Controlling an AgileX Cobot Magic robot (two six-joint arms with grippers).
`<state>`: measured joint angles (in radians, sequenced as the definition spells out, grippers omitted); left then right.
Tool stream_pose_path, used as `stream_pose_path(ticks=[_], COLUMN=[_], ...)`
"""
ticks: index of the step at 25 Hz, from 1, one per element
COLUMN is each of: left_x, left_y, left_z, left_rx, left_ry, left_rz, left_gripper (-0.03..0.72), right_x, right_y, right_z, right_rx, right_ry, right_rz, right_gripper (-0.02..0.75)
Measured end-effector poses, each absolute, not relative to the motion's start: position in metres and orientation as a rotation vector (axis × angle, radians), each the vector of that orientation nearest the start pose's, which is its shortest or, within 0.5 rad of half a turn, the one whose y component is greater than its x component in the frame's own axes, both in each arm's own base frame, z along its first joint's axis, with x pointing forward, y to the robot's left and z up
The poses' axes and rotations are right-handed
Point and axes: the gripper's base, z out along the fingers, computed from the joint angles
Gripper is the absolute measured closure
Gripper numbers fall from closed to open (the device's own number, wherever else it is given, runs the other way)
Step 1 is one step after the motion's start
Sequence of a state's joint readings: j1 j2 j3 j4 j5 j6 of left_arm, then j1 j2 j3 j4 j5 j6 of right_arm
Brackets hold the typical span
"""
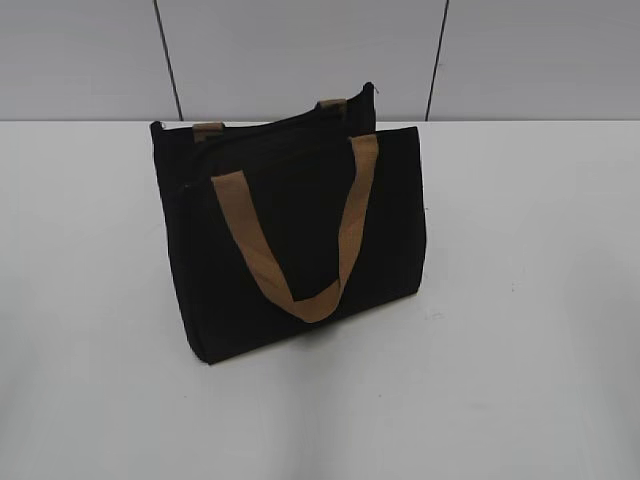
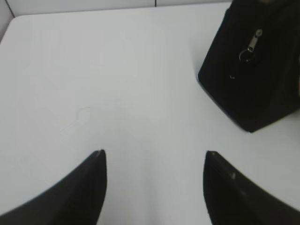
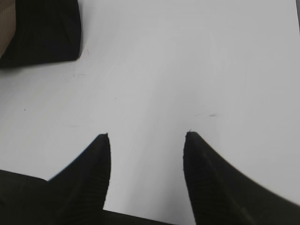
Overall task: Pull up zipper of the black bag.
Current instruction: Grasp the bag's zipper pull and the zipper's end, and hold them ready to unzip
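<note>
The black bag (image 1: 300, 230) stands upright at the middle of the white table, with tan handles (image 1: 290, 245) hanging down its front. In the left wrist view the bag's end (image 2: 255, 89) fills the upper right, and the silver zipper pull (image 2: 251, 47) with its ring hangs there. My left gripper (image 2: 154, 154) is open and empty over bare table, well left of the bag. My right gripper (image 3: 147, 136) is open and empty over bare table; the bag's corner (image 3: 47, 33) shows at its upper left. Neither gripper shows in the exterior view.
The white table (image 1: 520, 350) spreads around the bag on all sides. A grey panelled wall (image 1: 300, 50) stands behind the table's far edge.
</note>
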<state>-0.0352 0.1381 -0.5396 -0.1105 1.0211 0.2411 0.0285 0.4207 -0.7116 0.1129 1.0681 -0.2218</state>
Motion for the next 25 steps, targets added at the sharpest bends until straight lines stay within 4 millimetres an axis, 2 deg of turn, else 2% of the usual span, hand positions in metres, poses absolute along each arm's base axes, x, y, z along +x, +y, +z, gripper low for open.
stream_pose_path(ticks=[6, 14, 19, 25], left_x=[0.058, 0.126, 0.167, 0.200], left_y=[-0.022, -0.032, -0.046, -0.070], left_z=[0.301, 0.297, 0.273, 0.240], left_rx=[0.449, 0.638, 0.758, 0.988], left_ry=[2.032, 1.970, 2.010, 1.983], left_rz=[-0.089, -0.096, -0.219, -0.245], left_gripper=[0.220, 0.222, 0.222, 0.222], right_x=[0.083, 0.116, 0.126, 0.128], right_y=[0.014, 0.025, 0.026, 0.026], right_z=[0.346, 0.348, 0.352, 0.354], right_rx=[-0.342, -0.427, -0.425, -0.444], right_ry=[2.289, 2.255, 2.175, 2.141], right_rz=[0.063, 0.167, 0.170, 0.146], right_gripper=[0.342, 0.342, 0.342, 0.342])
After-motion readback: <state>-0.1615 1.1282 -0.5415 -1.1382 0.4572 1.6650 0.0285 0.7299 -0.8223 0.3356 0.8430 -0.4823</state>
